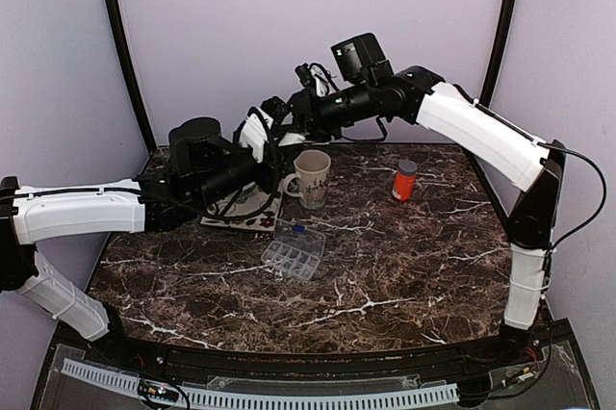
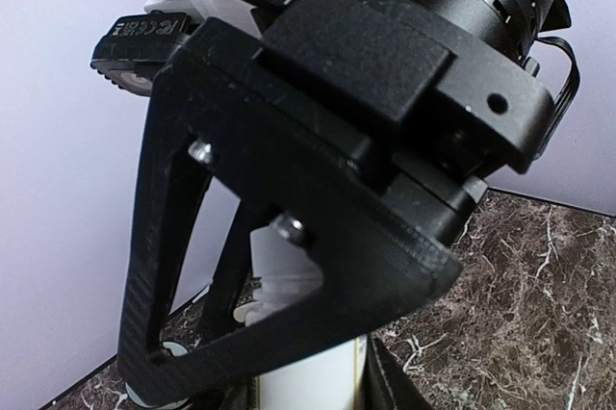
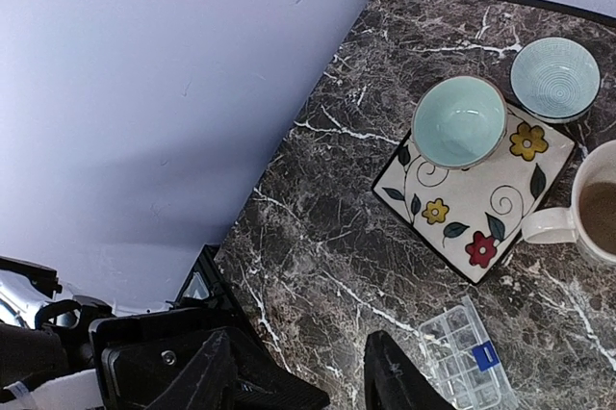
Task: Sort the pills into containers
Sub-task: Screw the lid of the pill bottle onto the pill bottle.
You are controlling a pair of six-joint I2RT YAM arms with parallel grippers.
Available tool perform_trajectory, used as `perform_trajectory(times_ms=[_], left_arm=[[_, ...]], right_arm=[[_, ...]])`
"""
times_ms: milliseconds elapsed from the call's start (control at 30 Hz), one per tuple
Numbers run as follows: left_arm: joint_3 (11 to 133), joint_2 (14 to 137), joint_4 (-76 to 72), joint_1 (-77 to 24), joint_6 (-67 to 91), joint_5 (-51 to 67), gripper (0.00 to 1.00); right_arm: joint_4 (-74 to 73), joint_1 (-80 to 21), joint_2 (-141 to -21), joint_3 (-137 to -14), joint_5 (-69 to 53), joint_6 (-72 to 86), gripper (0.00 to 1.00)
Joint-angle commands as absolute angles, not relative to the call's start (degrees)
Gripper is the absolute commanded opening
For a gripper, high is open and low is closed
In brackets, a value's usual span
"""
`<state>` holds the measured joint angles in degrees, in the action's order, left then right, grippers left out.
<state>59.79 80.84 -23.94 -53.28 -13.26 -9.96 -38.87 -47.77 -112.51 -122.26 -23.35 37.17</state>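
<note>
Now | clear pill organizer (image 1: pixel 294 253) mid-table, blue piece (image 3: pixel 484 356) on it | mint bowl (image 3: pixel 459 121) on floral plate (image 3: pixel 472 213), ribbed bowl (image 3: pixel 554 78) beside: both empty | orange bottle (image 1: pixel 404 180) label unreadable | right gripper (image 3: pixel 298 381) released | left gripper (image 1: pixel 252 145): cannot tell

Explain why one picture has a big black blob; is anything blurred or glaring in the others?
Left wrist view: black arm hardware sits close to the lens and blocks about half the view, leaving wall, marble table and a white object. Right wrist view: evenly lit, the flowered plate sharp, only the right gripper and the other arm dark and soft. Top external view: soft light, no harsh glare.
</note>
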Motion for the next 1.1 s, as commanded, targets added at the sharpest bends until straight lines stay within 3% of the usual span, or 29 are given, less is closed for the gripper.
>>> perform_trajectory(times_ms=[0,1067], left_arm=[[60.0,77.6,-30.6,-53.5,-12.9,-8.2,0.05],[58.3,77.2,-27.1,-49.0,-7.1,-9.0,0.02]], right_arm=[[-38.8,-48.4,-111.4,-119.8,-23.5,37.1,0.46],[-36.9,-48.1,-106.0,-115.5,-21.3,36.7,0.5]])
